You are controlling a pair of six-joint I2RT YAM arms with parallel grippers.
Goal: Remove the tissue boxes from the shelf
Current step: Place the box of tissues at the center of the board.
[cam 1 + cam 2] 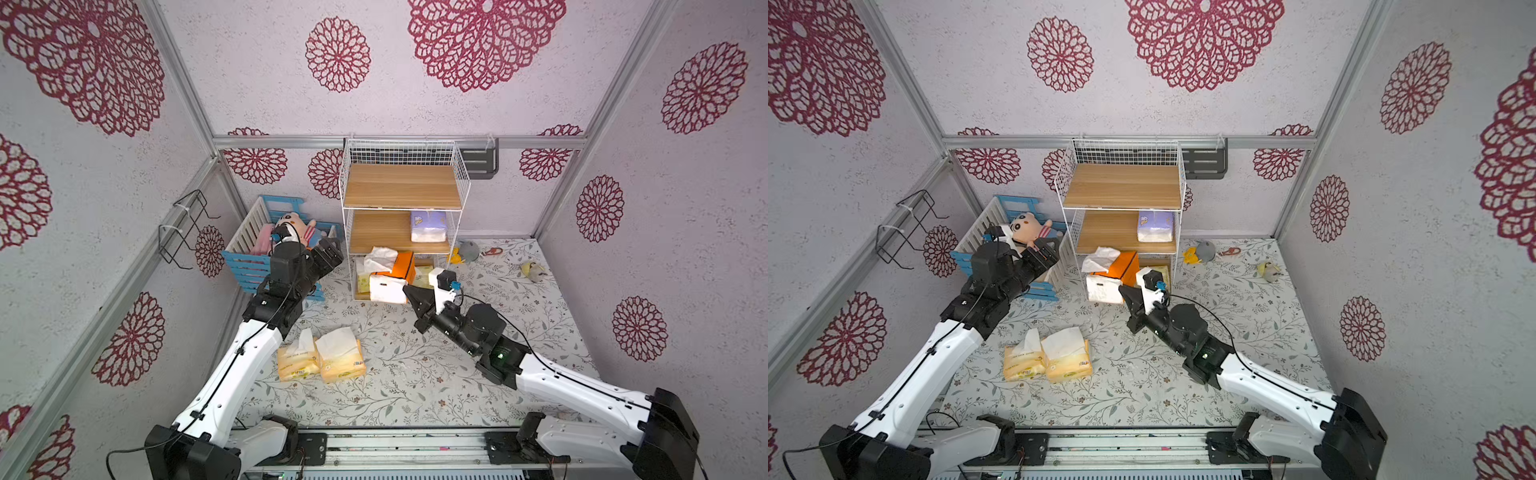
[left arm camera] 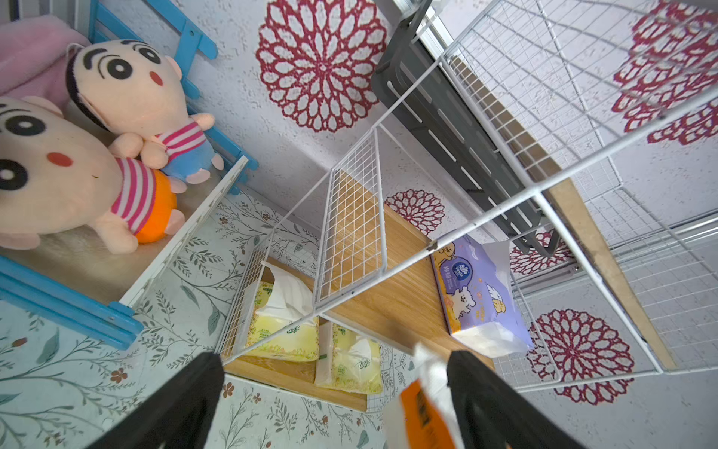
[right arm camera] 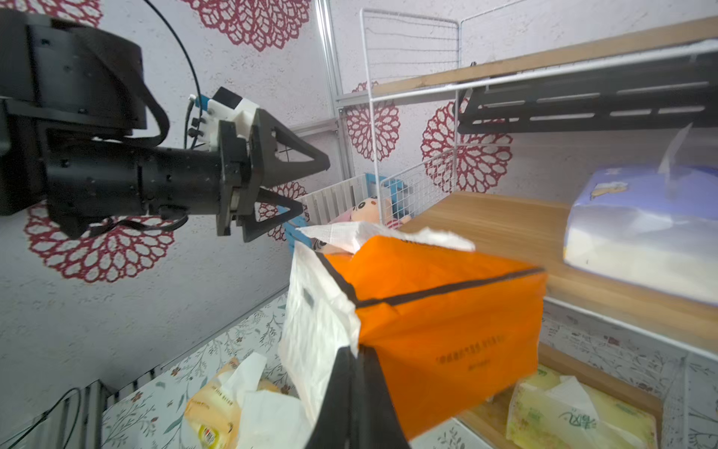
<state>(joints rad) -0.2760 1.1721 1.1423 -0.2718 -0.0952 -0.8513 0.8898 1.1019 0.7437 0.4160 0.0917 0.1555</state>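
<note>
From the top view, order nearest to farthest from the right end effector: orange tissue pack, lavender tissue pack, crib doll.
1. Orange tissue pack: held by the right end effector.
2. Lavender tissue pack: middle shelf.
3. Doll: in crib.

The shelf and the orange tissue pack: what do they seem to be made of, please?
The shelf: white-coated metal wire, judging by thin mesh, plus matte wood-grain boards, possibly laminate. The orange tissue pack: likely soft plastic film, visibly creased.
</note>
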